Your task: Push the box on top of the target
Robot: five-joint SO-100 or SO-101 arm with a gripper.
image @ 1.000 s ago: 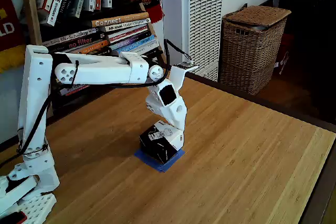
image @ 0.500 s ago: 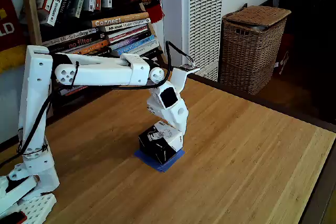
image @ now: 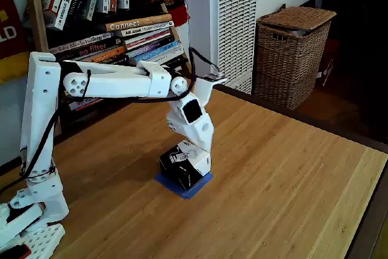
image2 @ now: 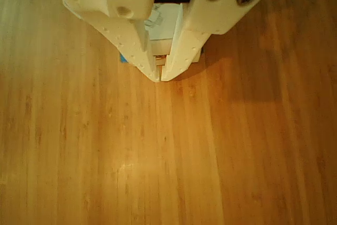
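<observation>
Against the box (image: 183,162), downturned claw (image2: 160,77).

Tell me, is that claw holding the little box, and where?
No. The gripper is shut with its tips together, pressing against the side of the box rather than holding it.

table (image: 291,180): open right of box (image: 182,165) | bookshelf (image: 115,34), basket (image: 291,53) behind

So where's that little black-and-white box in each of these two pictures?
Fixed view: the box sits at centre on the wooden table, over the blue tape square, with the gripper against its right side.
Other view: a pale patch of the box peeks between the gripper's closed fingers, at top centre.
Shared landmark: the blue tape, a sliver at.
</observation>
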